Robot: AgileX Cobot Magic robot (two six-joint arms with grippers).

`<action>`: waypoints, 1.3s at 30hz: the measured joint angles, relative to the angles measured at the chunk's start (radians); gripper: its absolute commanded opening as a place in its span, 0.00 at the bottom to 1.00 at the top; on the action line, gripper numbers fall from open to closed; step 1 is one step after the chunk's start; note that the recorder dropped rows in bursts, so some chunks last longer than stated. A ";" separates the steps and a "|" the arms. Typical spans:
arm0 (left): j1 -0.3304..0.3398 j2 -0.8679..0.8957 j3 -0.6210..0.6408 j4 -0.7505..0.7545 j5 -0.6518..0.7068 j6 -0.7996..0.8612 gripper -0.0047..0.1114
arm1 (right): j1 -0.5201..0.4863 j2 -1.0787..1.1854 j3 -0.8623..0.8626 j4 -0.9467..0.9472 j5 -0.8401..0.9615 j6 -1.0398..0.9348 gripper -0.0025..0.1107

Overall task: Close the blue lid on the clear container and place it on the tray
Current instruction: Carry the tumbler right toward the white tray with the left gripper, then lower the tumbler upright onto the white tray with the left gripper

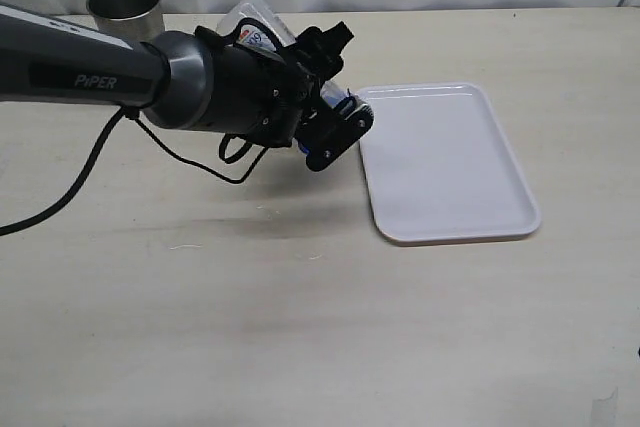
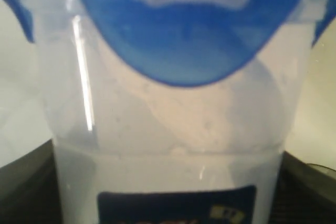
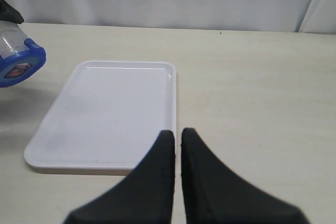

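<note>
My left gripper [image 1: 338, 92] is shut on the clear container [image 1: 256, 23] and holds it tilted above the table, just left of the tray [image 1: 450, 162]. The blue lid [image 3: 21, 64] sits on the container's end that points toward the tray. In the left wrist view the container [image 2: 168, 129] fills the picture, with the blue lid [image 2: 194, 24] at its far end and dark fingers [image 2: 26, 182] on both sides. My right gripper [image 3: 177, 135] is shut and holds nothing; it hovers some way off from the tray.
A grey steel cup [image 1: 125, 7] stands at the back left, behind my left arm. A black cable [image 1: 90, 162] hangs from that arm down to the table. A white curtain closes off the back edge.
</note>
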 measured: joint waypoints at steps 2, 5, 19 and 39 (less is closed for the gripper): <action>-0.003 0.000 0.000 0.002 0.003 0.000 0.04 | 0.000 0.000 0.000 0.000 0.000 0.000 0.06; -0.007 0.000 0.000 0.004 -0.008 -0.014 0.04 | 0.000 0.000 0.000 0.000 0.000 0.000 0.06; -0.011 0.000 0.000 0.010 -0.289 -0.376 0.04 | 0.000 0.000 0.000 0.000 0.000 0.000 0.06; 0.024 0.056 -0.014 -0.683 -1.159 -0.670 0.04 | 0.000 0.000 0.000 0.002 0.000 0.000 0.06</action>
